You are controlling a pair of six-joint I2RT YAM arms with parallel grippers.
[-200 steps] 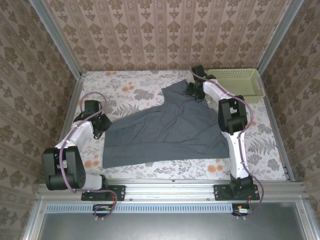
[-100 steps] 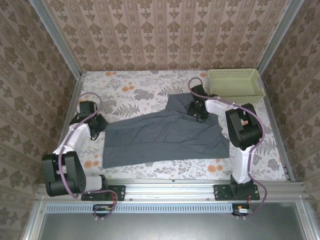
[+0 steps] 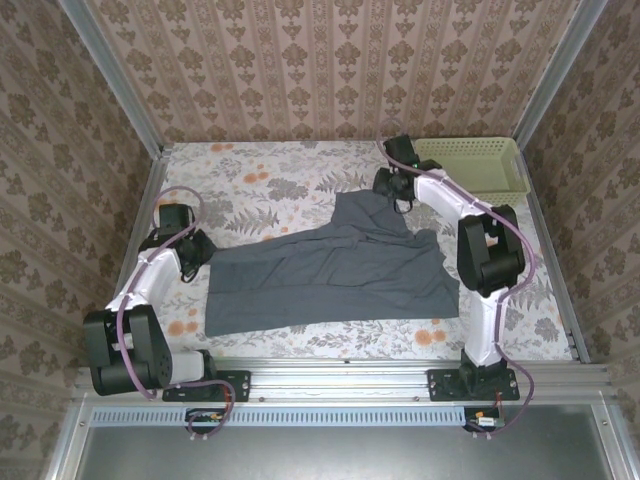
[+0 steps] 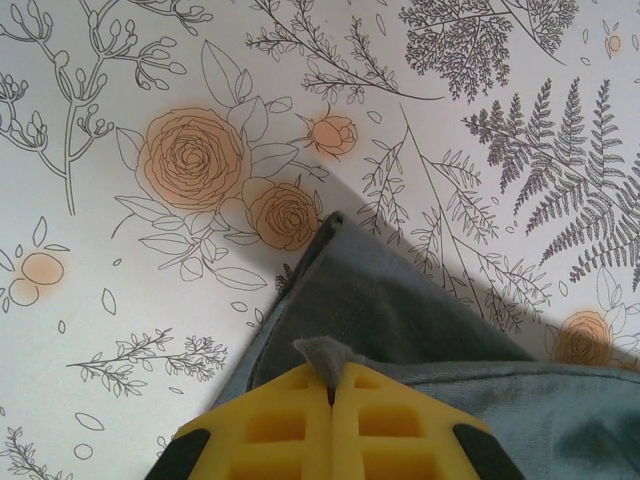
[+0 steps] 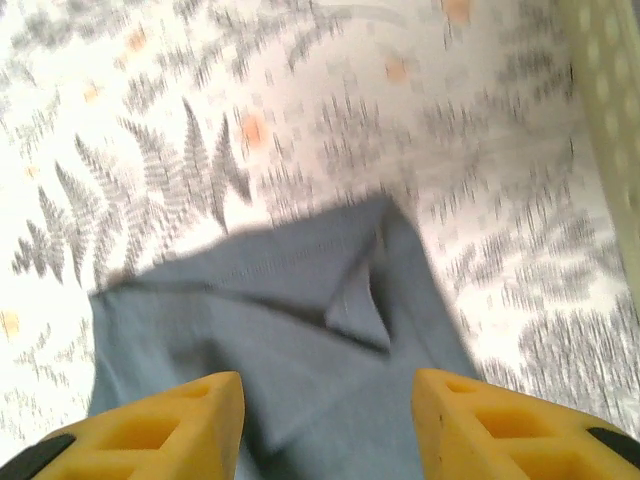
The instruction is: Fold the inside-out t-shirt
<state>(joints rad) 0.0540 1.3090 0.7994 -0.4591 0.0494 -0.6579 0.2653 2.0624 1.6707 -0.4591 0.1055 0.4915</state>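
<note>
The left gripper [image 4: 332, 375], at nine o'clock on the table [image 3: 260, 180], was clenched on a nub of the inside-out t-shirt [image 3: 330, 270] at its left edge. The shirt lay spread and rumpled across the middle. At one o'clock the right gripper [image 5: 328, 385] hung released, jaws apart above the shirt's far corner.

t-shirt [image 3: 340, 265]: plain slate blue-grey, no print.
table cover [image 3: 250, 180]: white ground, grey fern and leaf line drawings, orange roses.
basket [image 3: 470, 165]: pale yellow-green, upper right of frame.
walls [image 3: 330, 70]: tan, brown damask stripes.
left gripper [image 4: 332, 385], right gripper [image 5: 325, 380]: yellow, black behind.
arms [image 3: 150, 275]: white links, black joints.
</note>
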